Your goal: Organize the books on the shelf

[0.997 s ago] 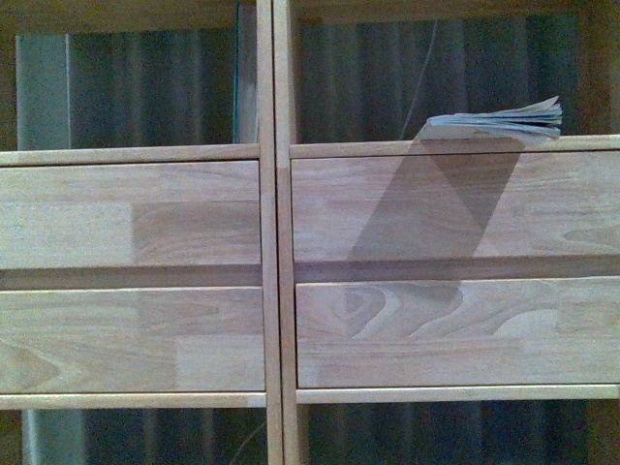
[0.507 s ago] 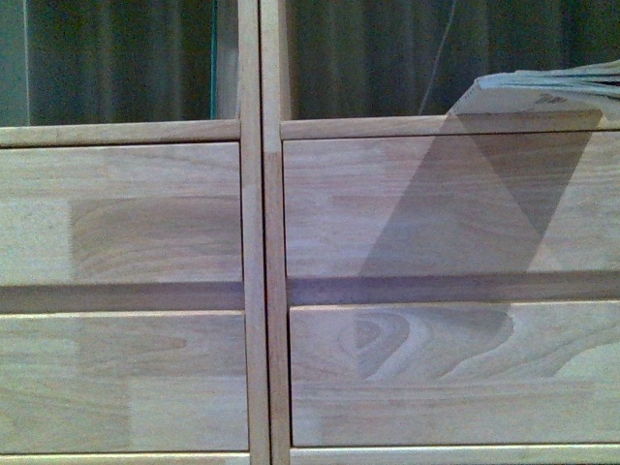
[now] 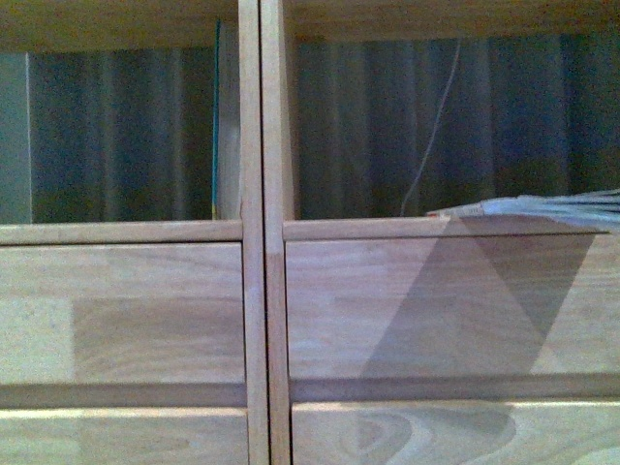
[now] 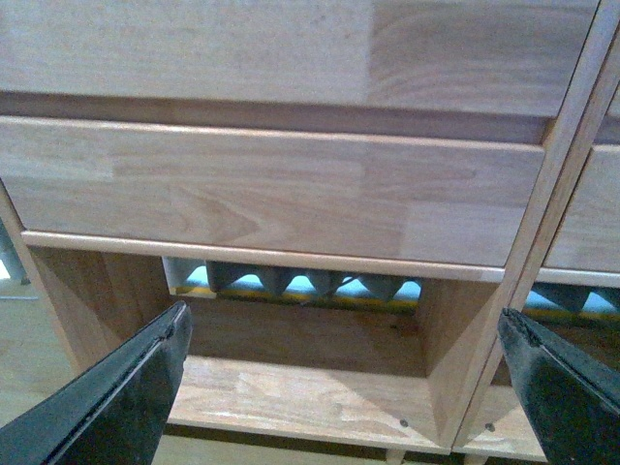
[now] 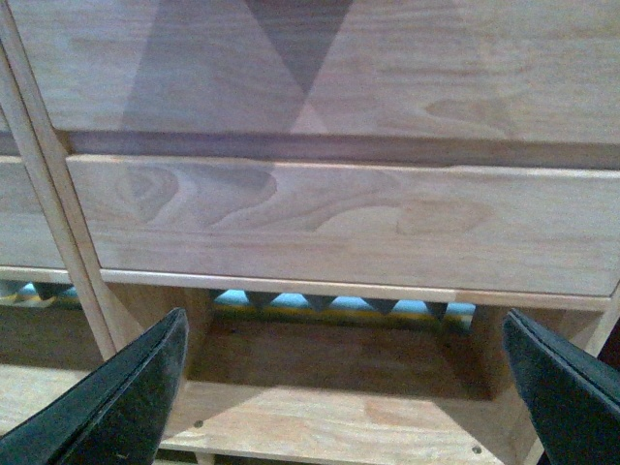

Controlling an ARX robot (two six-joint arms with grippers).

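Our left gripper (image 4: pixel 344 320) and right gripper (image 5: pixel 346 322) gape wide, empty; right of the shelf divider (image 3: pixel 262 291), a paperback (image 3: pixel 552 206) seems to overhang the ledge (image 3: pixel 368 229); nudging could topple it.

Paperback (image 3: pixel 552 206) right of divider (image 3: pixel 262 291), book (image 3: pixel 226 126) left — apart

floppy paperback (image 3: pixel 552 206) flat on right cubby ledge; teal-edged book (image 3: pixel 217 121) upright against shelf (image 3: pixel 262 291) divider

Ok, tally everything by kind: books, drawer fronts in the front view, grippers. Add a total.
Books: 2, the teal-edged book standing upright, the floppy paperback lying on the ledge.
Drawer fronts: 4.
Grippers: 2, the left gripper and the right gripper, both open.
Total: 8.
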